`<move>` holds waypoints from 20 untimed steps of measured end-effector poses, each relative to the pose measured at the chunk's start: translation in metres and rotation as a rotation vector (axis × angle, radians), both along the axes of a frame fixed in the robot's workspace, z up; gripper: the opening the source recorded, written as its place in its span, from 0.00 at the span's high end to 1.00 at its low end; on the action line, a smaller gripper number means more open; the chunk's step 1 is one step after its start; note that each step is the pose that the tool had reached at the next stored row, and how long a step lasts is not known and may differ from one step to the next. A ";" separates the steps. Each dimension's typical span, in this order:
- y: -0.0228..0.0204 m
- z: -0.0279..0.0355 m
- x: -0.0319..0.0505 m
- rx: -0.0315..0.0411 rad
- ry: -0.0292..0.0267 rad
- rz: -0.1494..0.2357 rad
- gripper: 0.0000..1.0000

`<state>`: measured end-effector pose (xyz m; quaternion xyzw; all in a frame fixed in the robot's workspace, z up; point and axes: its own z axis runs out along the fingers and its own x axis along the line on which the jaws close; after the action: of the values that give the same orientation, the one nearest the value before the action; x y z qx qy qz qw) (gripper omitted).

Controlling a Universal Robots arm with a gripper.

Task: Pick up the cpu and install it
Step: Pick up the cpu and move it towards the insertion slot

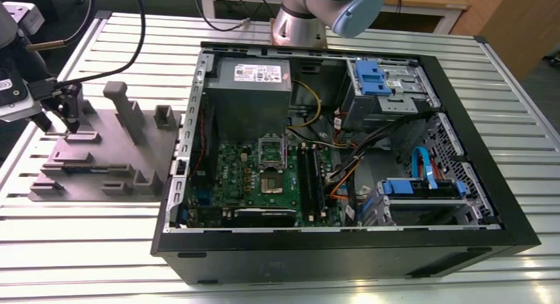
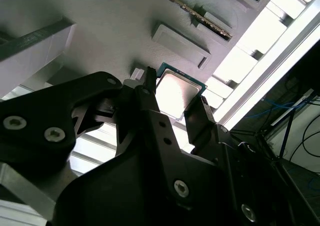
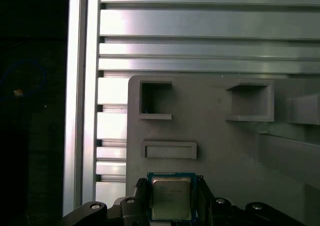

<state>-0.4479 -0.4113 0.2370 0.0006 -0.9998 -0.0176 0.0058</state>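
The cpu (image 3: 171, 200), a small square chip with a shiny metal top and a green rim, sits between my two black fingers in both wrist views, over the grey fixture block (image 3: 215, 136). My gripper (image 3: 171, 183) is shut on it, one finger against each side. In the second wrist view the cpu (image 2: 178, 89) shows bright between the fingertips of the gripper (image 2: 175, 96). In the exterior view my gripper (image 1: 64, 122) stands low over the fixture block (image 1: 105, 153) at the exterior view's left, away from the open computer case (image 1: 490, 186). Whether the cpu is lifted off the block I cannot tell.
The green motherboard (image 1: 245, 179) lies inside the case with its metal socket frame (image 1: 272, 149) near the middle. A grey power-supply box (image 1: 252, 75) and blue drive brackets (image 1: 372, 78) stand at the back. Upright posts (image 1: 122, 111) rise from the fixture block. The table (image 1: 88, 251) is ribbed aluminium.
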 end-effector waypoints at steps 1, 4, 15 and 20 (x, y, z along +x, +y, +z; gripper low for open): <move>0.0000 0.0000 0.0000 0.0001 -0.0002 0.000 0.53; 0.0000 0.0002 0.0000 0.0001 -0.0001 0.000 0.53; 0.0003 0.0019 -0.0007 0.0001 -0.0001 0.000 0.53; 0.0011 0.0033 -0.0008 -0.0002 0.0000 0.000 0.53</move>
<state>-0.4487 -0.4102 0.2402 0.0006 -0.9998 -0.0175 0.0058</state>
